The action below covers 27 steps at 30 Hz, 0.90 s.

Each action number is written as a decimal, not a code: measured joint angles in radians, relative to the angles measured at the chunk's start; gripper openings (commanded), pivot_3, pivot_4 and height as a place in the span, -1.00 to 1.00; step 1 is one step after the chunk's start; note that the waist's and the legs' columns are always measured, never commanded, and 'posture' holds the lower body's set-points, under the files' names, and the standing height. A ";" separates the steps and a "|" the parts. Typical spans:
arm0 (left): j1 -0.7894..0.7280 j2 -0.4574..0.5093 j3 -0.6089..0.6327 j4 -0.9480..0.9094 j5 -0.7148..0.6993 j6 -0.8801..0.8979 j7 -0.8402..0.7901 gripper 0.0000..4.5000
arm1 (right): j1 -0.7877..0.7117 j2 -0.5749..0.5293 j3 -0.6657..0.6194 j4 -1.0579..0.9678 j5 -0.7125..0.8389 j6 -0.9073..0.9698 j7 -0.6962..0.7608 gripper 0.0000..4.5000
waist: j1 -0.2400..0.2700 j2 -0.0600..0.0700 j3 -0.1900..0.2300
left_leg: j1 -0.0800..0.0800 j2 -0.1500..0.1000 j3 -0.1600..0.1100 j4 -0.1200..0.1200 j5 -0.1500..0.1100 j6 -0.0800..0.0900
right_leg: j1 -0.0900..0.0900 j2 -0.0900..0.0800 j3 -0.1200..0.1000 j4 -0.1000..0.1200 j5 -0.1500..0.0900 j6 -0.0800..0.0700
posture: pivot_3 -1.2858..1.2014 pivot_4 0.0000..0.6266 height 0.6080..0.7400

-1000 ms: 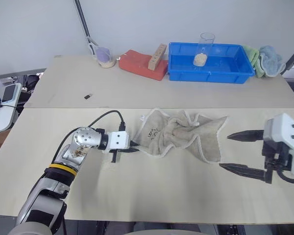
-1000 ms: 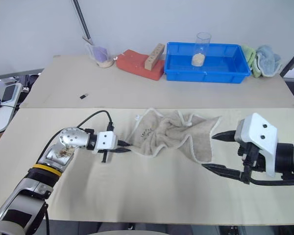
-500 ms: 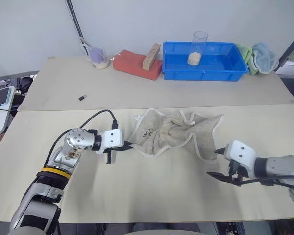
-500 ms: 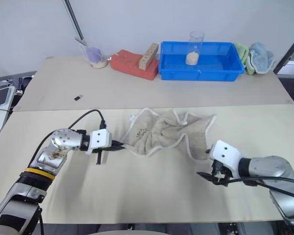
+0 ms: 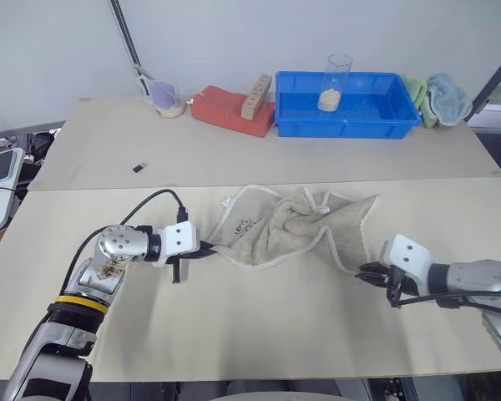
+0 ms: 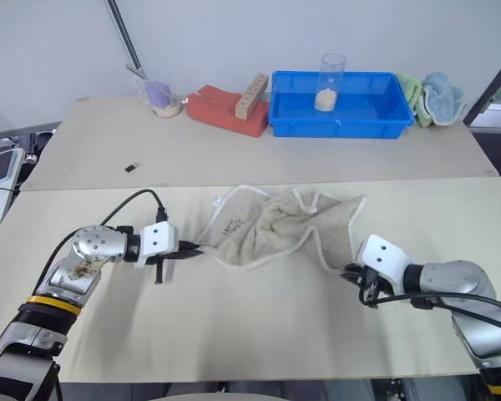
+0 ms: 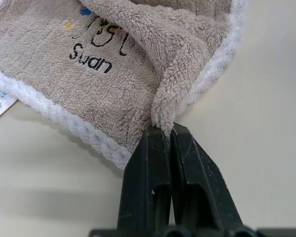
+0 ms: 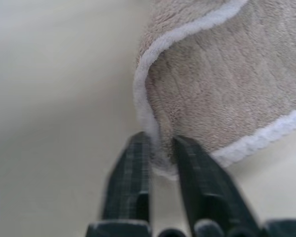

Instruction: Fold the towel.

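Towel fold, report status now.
Left gripper shut on a towel corner. Right gripper closing on the opposite corner. Towel crumpled on the table, not yet folded. Nothing in the way.

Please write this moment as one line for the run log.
step: grasp corners | towel: crumpled on table, not folded | left gripper: jaws shut on towel corner | right gripper: jaws closing on towel corner

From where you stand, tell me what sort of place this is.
Probably a lab or test bench, not a home: a plain table, a blue bin holding a clear cup, and a red block against a bare wall.
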<state>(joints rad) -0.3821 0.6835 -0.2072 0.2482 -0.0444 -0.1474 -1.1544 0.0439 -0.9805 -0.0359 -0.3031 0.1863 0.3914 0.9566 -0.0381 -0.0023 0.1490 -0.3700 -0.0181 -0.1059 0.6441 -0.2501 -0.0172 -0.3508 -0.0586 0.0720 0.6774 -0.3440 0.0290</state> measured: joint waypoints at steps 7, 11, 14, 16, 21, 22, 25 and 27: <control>0.067 0.055 0.057 -0.054 -0.050 0.074 0.002 -1.00 | -0.011 -0.050 -0.038 0.014 0.026 -0.004 0.067 -0.99 | -0.004 0.000 0.000 | 0.000 0.000 0.000 -0.001 0.000 0.000 | -0.001 0.000 0.000 0.000 0.000 0.000 | 0.03 -0.52 1.00; 0.153 0.176 0.123 -0.171 -0.177 0.281 -0.088 -1.00 | 0.032 -0.159 -0.219 -0.020 0.117 0.055 0.190 -0.99 | -0.005 0.001 0.001 | -0.001 0.001 -0.001 -0.002 0.000 0.000 | -0.002 0.000 0.000 0.000 0.000 0.000 | 0.03 -0.52 1.00; 0.163 0.266 0.195 -0.266 -0.299 0.462 -0.152 -1.00 | 0.002 -0.250 -0.348 -0.006 0.188 0.103 0.285 -0.99 | -0.002 0.001 0.002 | 0.000 0.001 -0.001 -0.001 0.000 0.000 | 0.000 -0.001 0.000 -0.001 0.000 0.000 | 0.03 -0.52 1.00; 0.052 0.248 0.217 -0.220 -0.331 0.552 -0.130 -1.00 | -0.149 -0.283 -0.332 0.090 0.199 0.101 0.308 -0.99 | 0.005 0.001 0.002 | 0.002 0.000 0.000 0.000 0.000 0.000 | 0.002 -0.002 -0.001 -0.001 0.000 0.000 | 0.03 -0.52 1.00; -0.371 0.099 0.219 0.077 -0.285 0.601 0.038 -1.00 | -0.699 -0.221 -0.090 0.463 0.068 -0.043 0.283 -0.99 | 0.000 -0.003 0.003 | 0.000 0.000 0.000 -0.001 0.003 -0.003 | 0.001 -0.001 -0.004 -0.004 0.001 0.000 | 0.03 -0.52 1.00; -0.440 0.077 0.214 0.136 -0.266 0.597 0.063 -1.00 | -0.786 -0.188 -0.051 0.546 0.033 -0.079 0.276 -0.99 | -0.005 -0.003 0.003 | -0.003 -0.001 0.000 -0.003 0.003 -0.003 | -0.002 -0.001 -0.003 -0.006 0.001 0.000 | 0.03 -0.52 1.00; -0.611 0.057 0.209 0.306 -0.225 0.550 0.098 -1.00 | -1.036 -0.096 0.074 0.818 -0.082 -0.217 0.274 -0.99 | -0.029 0.000 0.003 | -0.008 0.000 0.003 -0.003 0.004 -0.003 | -0.006 -0.001 -0.003 -0.002 0.001 -0.001 | 0.03 -0.52 1.00; -0.664 0.063 0.210 0.369 -0.203 0.512 0.094 -1.00 | -1.144 -0.074 0.102 0.933 -0.127 -0.280 0.274 -0.99 | -0.036 0.002 0.003 | -0.009 0.000 0.005 -0.002 0.004 -0.004 | -0.008 -0.002 -0.003 0.001 0.001 0.000 | 0.03 -0.52 1.00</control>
<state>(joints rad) -1.0460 0.7467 0.0023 0.6172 -0.2477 0.3648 -1.0605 -1.0997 -1.0542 0.0660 0.6298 0.0596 0.1110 1.2303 -0.0745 0.0002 0.1516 -0.3786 -0.0177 -0.1010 0.6421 -0.2458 -0.0212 -0.3590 -0.0603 0.0687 0.6788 -0.3428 0.0285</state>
